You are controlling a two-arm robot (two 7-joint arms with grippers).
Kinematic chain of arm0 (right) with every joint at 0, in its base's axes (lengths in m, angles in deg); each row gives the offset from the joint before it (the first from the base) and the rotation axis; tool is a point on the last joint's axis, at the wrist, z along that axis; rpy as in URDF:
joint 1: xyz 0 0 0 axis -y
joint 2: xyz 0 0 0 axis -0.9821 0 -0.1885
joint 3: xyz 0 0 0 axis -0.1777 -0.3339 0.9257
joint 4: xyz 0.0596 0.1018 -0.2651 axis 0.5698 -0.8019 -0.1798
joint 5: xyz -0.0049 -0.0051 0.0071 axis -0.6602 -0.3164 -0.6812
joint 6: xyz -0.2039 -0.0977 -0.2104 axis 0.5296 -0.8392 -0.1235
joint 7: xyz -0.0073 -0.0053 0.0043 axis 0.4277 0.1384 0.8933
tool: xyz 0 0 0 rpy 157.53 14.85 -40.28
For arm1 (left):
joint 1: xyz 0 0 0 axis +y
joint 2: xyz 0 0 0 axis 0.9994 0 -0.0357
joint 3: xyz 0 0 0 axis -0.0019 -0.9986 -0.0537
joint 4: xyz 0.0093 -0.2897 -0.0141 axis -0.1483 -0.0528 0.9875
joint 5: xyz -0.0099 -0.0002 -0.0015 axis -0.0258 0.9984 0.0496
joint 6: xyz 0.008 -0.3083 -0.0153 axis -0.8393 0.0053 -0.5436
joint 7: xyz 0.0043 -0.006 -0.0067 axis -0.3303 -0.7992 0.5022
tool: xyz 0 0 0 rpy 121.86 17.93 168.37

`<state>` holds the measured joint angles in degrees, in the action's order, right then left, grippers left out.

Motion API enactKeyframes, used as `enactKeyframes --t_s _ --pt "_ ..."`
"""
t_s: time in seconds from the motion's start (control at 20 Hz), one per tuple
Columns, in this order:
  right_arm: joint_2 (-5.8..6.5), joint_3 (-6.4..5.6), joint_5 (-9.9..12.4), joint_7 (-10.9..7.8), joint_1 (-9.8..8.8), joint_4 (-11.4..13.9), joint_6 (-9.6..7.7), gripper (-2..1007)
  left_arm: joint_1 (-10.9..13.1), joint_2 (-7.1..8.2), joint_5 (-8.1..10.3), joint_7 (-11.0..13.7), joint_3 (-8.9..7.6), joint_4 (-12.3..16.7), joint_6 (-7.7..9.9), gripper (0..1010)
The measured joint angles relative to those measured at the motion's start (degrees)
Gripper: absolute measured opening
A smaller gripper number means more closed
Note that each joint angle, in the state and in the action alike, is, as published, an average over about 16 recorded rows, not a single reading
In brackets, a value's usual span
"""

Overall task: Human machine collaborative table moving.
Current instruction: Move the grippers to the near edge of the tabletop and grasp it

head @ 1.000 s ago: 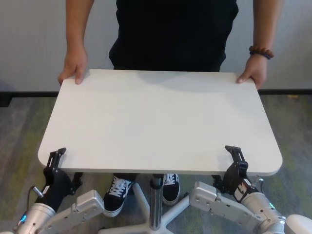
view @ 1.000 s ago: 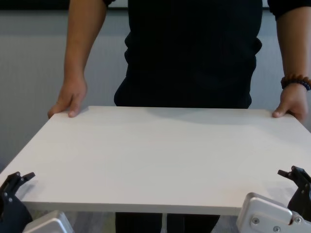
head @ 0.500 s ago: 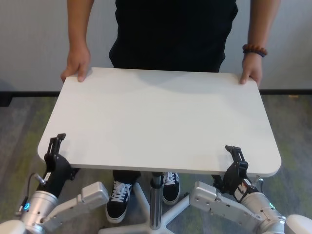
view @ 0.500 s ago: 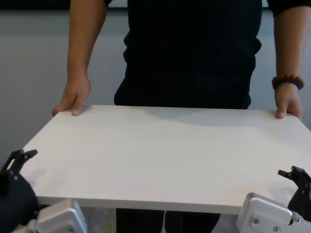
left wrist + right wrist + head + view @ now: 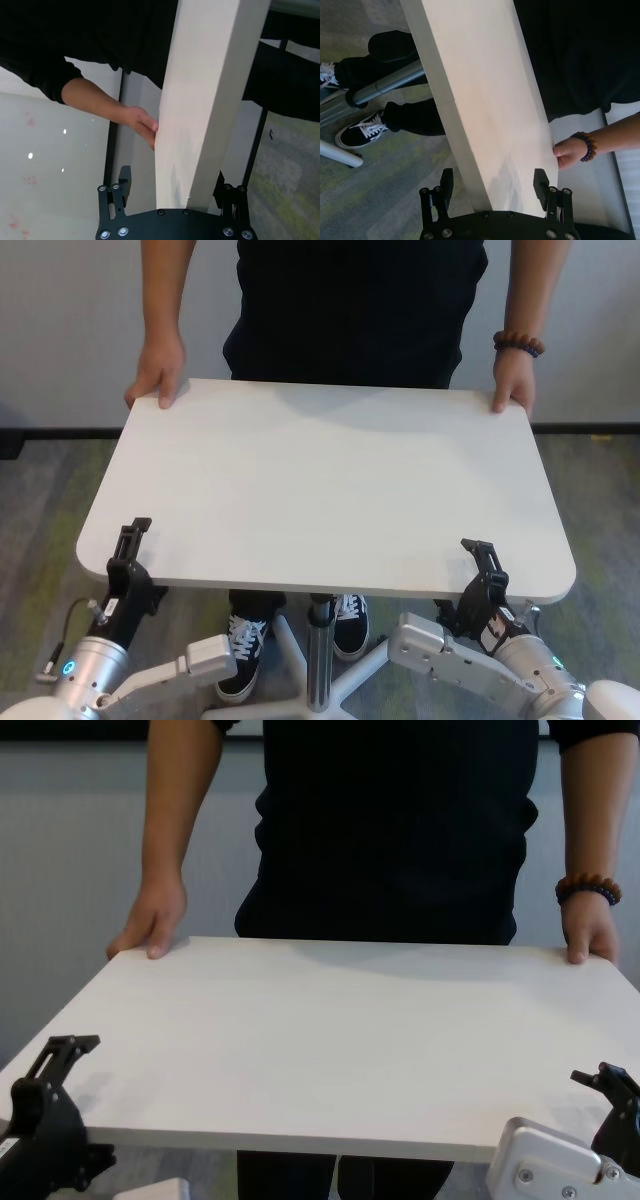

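The white table (image 5: 330, 480) stands before me on its grey pole (image 5: 319, 635). The human (image 5: 350, 310), in a black top, holds both far corners, with a beaded bracelet (image 5: 517, 343) on one wrist. My left gripper (image 5: 130, 555) is open and straddles the near edge by the left corner; the left wrist view shows the tabletop (image 5: 210, 75) between its spread fingers (image 5: 125, 177). My right gripper (image 5: 483, 570) is open and straddles the near edge by the right corner, with the tabletop (image 5: 485, 90) between its fingers (image 5: 447, 182). Both grippers, left (image 5: 55, 1070) and right (image 5: 605, 1085), show in the chest view.
Under the tabletop are the white star base legs (image 5: 360, 665) and the person's black-and-white shoes (image 5: 240, 640). Grey-green carpet (image 5: 40, 500) lies all around. A pale wall with a dark skirting strip (image 5: 590, 426) stands behind the person.
My left gripper has moved a little forward and to the right at the near edge. The person's hands and the far edge shifted slightly. My right gripper has not moved.
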<state>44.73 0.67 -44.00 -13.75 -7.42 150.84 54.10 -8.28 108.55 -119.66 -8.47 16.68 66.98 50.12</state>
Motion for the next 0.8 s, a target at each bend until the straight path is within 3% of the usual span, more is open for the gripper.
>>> enactKeyframes --t_s 0.35,0.8 --pt "0.00 0.00 0.00 0.00 0.00 0.00 -0.01 1001 0.27 -0.04 -1.74 -0.24 -0.54 -0.39 0.94 1000" --pt "0.00 -0.01 0.00 0.00 0.00 -0.01 -0.01 1001 0.92 -0.19 -2.66 -0.25 -1.40 -0.83 0.60 1000"
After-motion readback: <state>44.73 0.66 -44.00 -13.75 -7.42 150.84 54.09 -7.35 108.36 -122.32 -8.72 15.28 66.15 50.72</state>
